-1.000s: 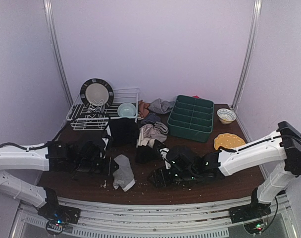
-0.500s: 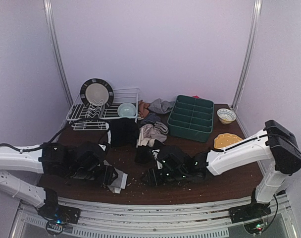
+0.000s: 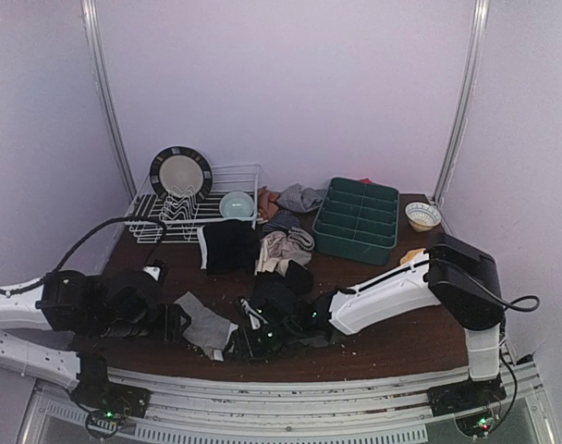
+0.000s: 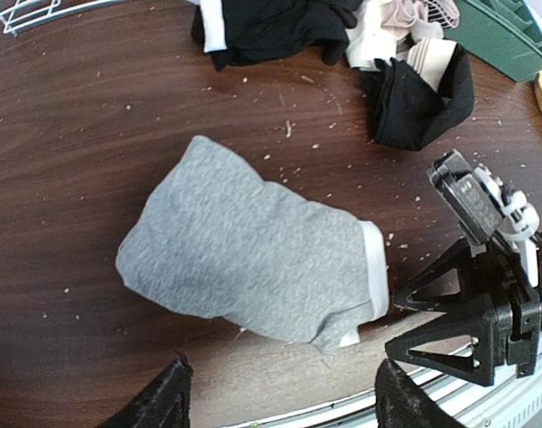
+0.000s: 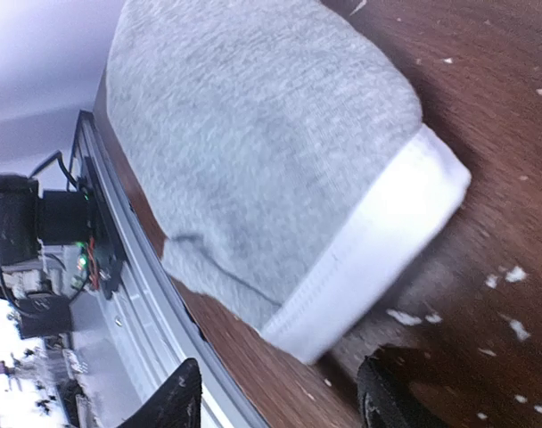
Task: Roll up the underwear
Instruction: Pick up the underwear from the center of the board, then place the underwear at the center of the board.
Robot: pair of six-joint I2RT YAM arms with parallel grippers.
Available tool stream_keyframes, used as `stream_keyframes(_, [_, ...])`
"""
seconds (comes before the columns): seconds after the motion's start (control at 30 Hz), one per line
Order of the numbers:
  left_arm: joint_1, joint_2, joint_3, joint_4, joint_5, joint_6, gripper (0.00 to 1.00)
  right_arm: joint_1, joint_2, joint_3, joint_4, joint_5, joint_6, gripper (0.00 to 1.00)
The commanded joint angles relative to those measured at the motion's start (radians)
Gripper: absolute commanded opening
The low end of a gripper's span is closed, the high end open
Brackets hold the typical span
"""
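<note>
A light grey underwear (image 3: 205, 326) with a white waistband lies flat near the table's front edge. In the left wrist view the grey underwear (image 4: 253, 267) lies just ahead of my left gripper (image 4: 280, 412), which is open and empty. My right gripper (image 3: 249, 340) is at the waistband end, open and empty. In the right wrist view the garment (image 5: 253, 152) fills the frame just beyond my right gripper (image 5: 284, 401). Black underwear (image 3: 230, 245), beige underwear (image 3: 283, 248) and a folded black one (image 3: 295, 277) lie further back.
A white dish rack (image 3: 216, 176) with a plate (image 3: 180, 173) and a teal bowl (image 3: 236, 204) stands at the back left. A green divided tray (image 3: 357, 220), a small bowl (image 3: 422, 215) and a yellow plate (image 3: 412, 256) are at the right. Crumbs dot the brown table (image 3: 401, 333).
My left arm has drawn back to the left, off the grey underwear. My right arm has reached left to its waistband end. The garment now lies flatter and further left.
</note>
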Motion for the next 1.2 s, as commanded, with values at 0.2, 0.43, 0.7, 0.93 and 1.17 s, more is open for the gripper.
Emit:
stream_keyframes(0.2, [-0.001, -0.045, -0.047, -0.035, -0.022, -0.053, 0.67, -0.009, 0.109, 0.093, 0.03, -0.08, 0.134, 0.28])
stream_keyframes(0.43, [-0.001, -0.094, -0.034, -0.081, -0.042, -0.062, 0.65, -0.017, -0.027, 0.028, 0.025, 0.019, 0.067, 0.0])
stream_keyframes(0.7, [-0.001, -0.133, 0.037, -0.111, -0.087, -0.011, 0.65, -0.015, -0.379, 0.039, -0.27, 0.213, -0.204, 0.0])
stream_keyframes(0.93, [-0.001, -0.166, 0.126, -0.111, -0.1, 0.051, 0.65, 0.03, -0.72, 0.218, -0.595, 0.407, -0.405, 0.0])
stream_keyframes(1.17, [-0.001, -0.157, 0.089, -0.024, -0.043, 0.109, 0.71, 0.054, -0.734, 0.264, -0.727, 0.378, -0.378, 0.0])
